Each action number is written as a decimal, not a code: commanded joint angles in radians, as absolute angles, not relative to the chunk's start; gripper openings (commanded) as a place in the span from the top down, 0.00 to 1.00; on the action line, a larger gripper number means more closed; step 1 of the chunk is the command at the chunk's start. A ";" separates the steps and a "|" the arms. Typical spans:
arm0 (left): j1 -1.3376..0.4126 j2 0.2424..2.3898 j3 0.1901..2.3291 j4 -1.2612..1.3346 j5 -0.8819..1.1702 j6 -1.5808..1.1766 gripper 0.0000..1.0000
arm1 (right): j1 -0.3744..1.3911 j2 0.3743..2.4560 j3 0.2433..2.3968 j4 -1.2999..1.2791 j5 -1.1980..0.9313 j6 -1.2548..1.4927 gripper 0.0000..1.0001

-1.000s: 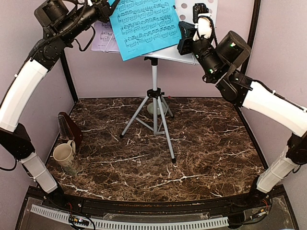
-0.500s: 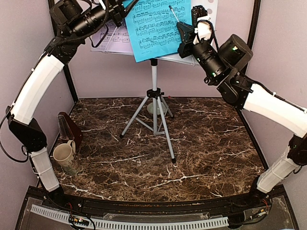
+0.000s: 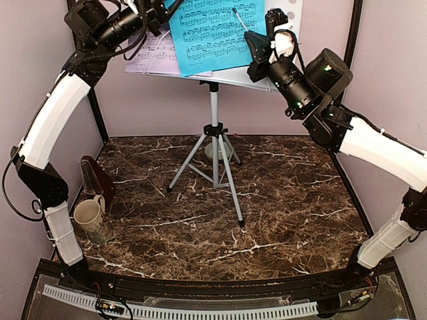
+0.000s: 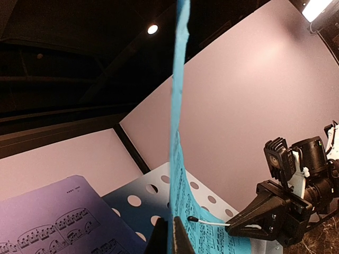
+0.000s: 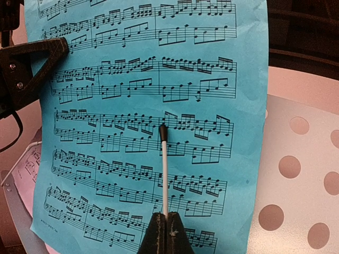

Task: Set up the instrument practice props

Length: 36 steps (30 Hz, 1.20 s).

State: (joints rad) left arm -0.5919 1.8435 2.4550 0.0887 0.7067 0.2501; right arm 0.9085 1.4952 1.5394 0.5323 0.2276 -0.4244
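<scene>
High on the perforated tray [image 3: 291, 11] of the music stand [image 3: 215, 117], the left jaws pinch the bright-blue sheet [image 3: 217, 30] near its upper left corner, over the lilac sheet [image 3: 155, 57]. The right jaws grip a thin white stick [image 5: 164, 174] whose dark tip touches the blue page.

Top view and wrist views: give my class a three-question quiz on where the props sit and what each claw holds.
1. True or false: the mug stands beside the metronome.
2. The left claw grips: A lilac sheet, B blue sheet, C mug?
3. Fill in: the right claw pinches a thin white ___ lying across the blue sheet.
Key: 1 true; 2 B; 3 rod.
</scene>
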 commanded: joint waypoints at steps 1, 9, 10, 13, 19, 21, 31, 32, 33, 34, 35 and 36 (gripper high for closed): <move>-0.591 1.859 2.481 0.146 0.790 0.231 1.00 | 0.908 1.468 1.526 0.581 0.163 -0.439 1.00; -0.591 1.873 2.476 0.164 0.751 0.193 0.88 | 0.906 1.466 1.522 0.584 0.156 -0.435 1.00; -0.591 1.873 2.476 0.171 0.720 0.185 0.81 | 0.907 1.467 1.524 0.583 0.155 -0.434 1.00; -0.591 1.873 2.476 0.178 0.684 0.170 0.69 | 0.905 1.471 1.528 0.583 0.149 -0.433 1.00; -0.591 1.873 2.470 0.186 0.633 0.153 0.60 | 0.905 1.473 1.530 0.583 0.146 -0.431 1.00; -0.591 1.875 2.470 0.195 0.610 0.133 0.59 | 0.905 1.473 1.530 0.584 0.143 -0.429 1.00; -0.592 1.913 2.502 0.208 0.602 0.003 0.79 | 0.905 1.473 1.527 0.585 0.136 -0.432 1.00; -0.592 1.916 2.504 0.201 0.601 -0.008 0.81 | 0.905 1.473 1.526 0.584 0.133 -0.433 1.00; -0.593 1.919 2.507 0.190 0.601 -0.021 0.84 | 0.905 1.473 1.526 0.583 0.131 -0.434 1.00; -0.592 1.924 2.513 0.178 0.603 -0.029 0.87 | 0.905 1.474 1.527 0.582 0.128 -0.436 1.00; -0.593 1.928 2.516 0.166 0.604 -0.035 0.90 | 0.905 1.474 1.526 0.584 0.127 -0.437 1.00; -0.594 1.930 2.518 0.155 0.605 -0.040 0.92 | 0.905 1.474 1.528 0.584 0.126 -0.436 1.00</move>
State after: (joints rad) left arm -0.5919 1.9251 2.4874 0.1795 0.6083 0.0193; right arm 0.9035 1.4921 1.5330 0.5377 0.1928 -0.4255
